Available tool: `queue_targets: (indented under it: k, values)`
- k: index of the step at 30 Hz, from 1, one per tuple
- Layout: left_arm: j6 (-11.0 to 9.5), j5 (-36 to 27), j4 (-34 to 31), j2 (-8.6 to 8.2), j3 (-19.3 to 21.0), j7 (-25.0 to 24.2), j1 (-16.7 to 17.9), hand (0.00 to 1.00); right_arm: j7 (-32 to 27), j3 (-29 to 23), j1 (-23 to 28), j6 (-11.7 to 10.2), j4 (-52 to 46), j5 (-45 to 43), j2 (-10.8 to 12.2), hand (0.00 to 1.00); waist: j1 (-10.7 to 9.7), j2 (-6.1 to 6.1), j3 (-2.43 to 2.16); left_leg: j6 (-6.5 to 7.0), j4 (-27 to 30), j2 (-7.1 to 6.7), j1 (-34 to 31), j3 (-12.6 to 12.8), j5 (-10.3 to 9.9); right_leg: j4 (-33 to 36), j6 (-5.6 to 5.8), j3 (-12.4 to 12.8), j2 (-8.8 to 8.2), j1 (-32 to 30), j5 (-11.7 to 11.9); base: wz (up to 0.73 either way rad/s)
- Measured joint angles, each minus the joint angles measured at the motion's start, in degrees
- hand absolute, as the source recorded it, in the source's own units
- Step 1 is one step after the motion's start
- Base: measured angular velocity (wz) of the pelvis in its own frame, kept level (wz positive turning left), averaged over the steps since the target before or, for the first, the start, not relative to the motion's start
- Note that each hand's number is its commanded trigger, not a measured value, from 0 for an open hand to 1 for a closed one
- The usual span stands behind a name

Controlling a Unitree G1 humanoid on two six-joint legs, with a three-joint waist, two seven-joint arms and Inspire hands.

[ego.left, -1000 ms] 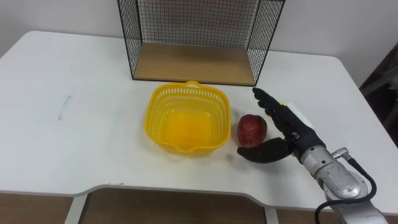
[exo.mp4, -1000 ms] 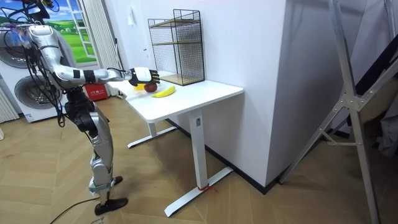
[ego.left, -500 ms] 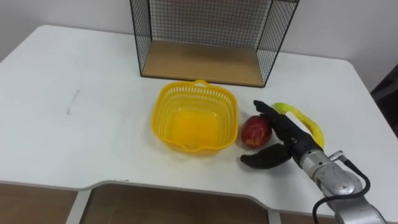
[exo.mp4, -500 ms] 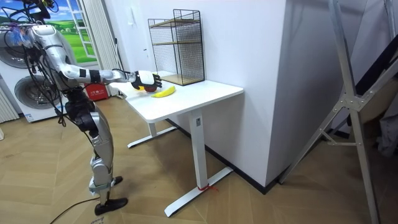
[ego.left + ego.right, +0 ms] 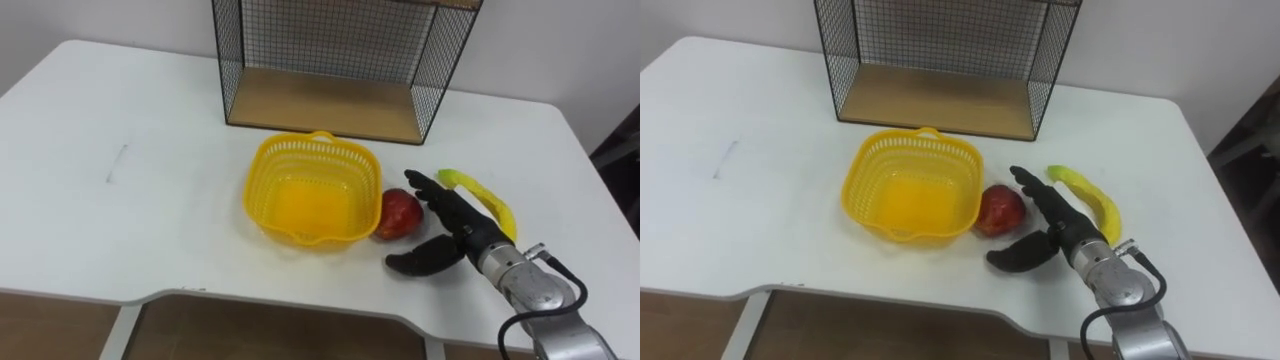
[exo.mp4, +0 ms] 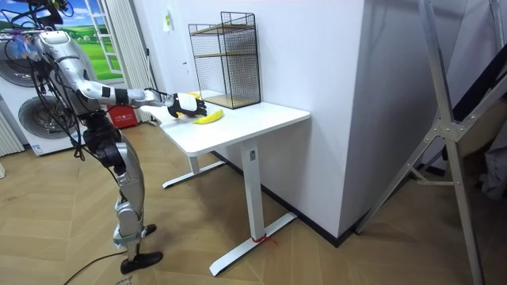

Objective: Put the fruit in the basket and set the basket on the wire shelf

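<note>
Our open right hand (image 5: 472, 238) flanks the apple (image 5: 400, 212) just beside the basket (image 5: 262, 192); closing unevenly, we could knock it away.

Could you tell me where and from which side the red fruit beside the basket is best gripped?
Grip the red fruit across its round middle, from its right: the yellow basket crowds its left, while right and top are free. The open right hand lies there; fingers behind, thumb in front.

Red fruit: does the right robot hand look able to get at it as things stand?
Probably yes: the open right robot hand lies just beside the red fruit, nothing between them; the yellow basket sits on its other side.
</note>
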Motion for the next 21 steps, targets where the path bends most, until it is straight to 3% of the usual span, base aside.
queue_targets:
  k: [21]
  values:
    - [0.0,0.0,0.1,0.01,-0.1,-0.1,-0.7,0.0,-0.1,0.0,-0.5,-0.7,1.5,0.0,0.0,0.0,0.0,0.29,-0.09,0.0,0.2,-0.04,0.1,-0.1,0.0,0.0,0.01,-0.3,-0.03,0.3,0.0,0.0]
